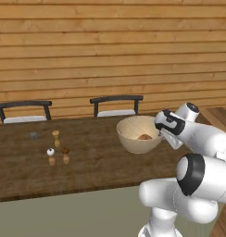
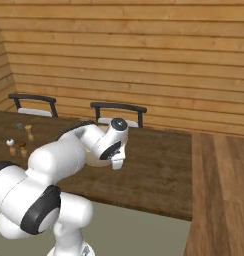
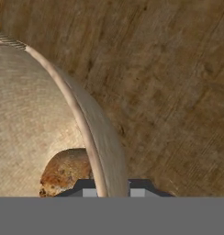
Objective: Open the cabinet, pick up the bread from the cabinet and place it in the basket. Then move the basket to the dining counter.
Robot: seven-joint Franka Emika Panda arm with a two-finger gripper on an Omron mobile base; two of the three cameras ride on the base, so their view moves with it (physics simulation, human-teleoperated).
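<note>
The round tan basket (image 1: 135, 139) sits over the right part of the dining counter (image 1: 96, 162), and I cannot tell whether its base touches the wood. Inside it lies the bread (image 1: 144, 137), a small golden-brown lump. My gripper (image 1: 161, 133) is shut on the basket's right rim. In the hand view the rim (image 3: 88, 128) runs straight down between my gripper (image 3: 111, 192) fingertips, one inside the bowl and one outside. The bread (image 3: 65, 172) rests just inside the wall there. From the right base view my arm hides most of the basket, and the gripper (image 2: 115, 163) points down over the counter (image 2: 159, 165).
Small wooden shakers (image 1: 56, 138) (image 1: 51, 156) (image 1: 65, 155) stand on the left part of the counter. Two black-framed chairs (image 1: 24, 111) (image 1: 116, 105) sit behind it against a wooden plank wall. Wooden floor (image 2: 219, 190) runs along the counter's right end.
</note>
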